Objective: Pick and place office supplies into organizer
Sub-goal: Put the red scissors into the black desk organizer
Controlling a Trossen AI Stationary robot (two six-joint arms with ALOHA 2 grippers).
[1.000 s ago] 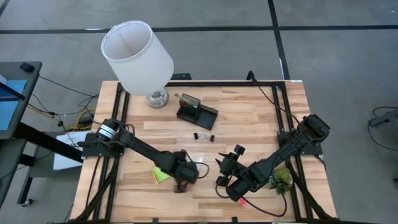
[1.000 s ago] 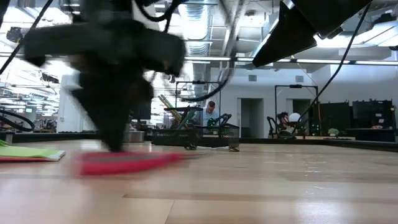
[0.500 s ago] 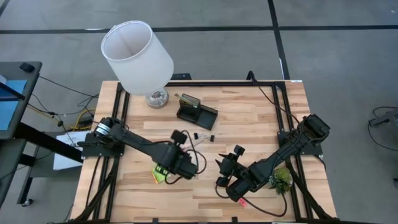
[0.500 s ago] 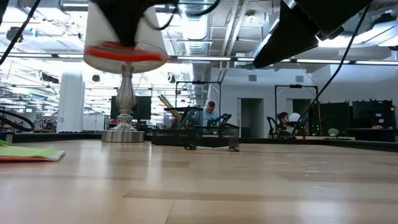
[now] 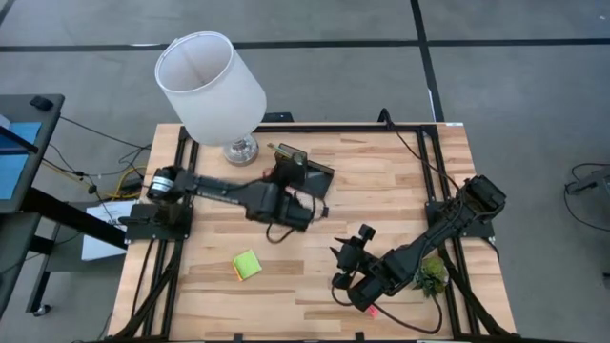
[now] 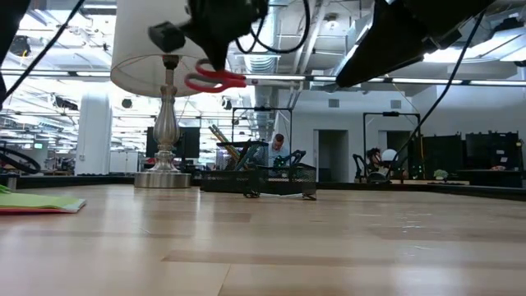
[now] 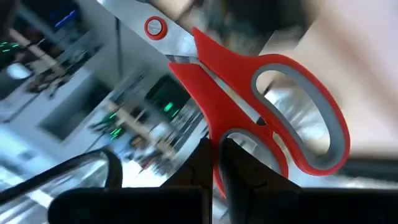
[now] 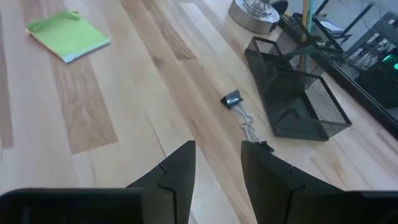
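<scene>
Pale wooden table [image 5: 381, 181] is seen with the black organizer [image 5: 303, 175] near the lamp [image 5: 212, 88]. Red-handled scissors [image 7: 249, 118] are clamped in the left gripper [image 5: 289, 202], raised just beside the organizer. The right gripper [image 8: 216, 163] is held slightly parted above the table, near the binder clips [image 8: 233, 99].

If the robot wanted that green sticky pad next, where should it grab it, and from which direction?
Probably straight from above, fingers closing across two opposite edges. The pad lies flat on the table, a thin square turned slightly askew, so only its edges offer grip and the gripper should turn to match them. Nothing lies beside it. The left gripper holds scissors; the right gripper is free.
</scene>
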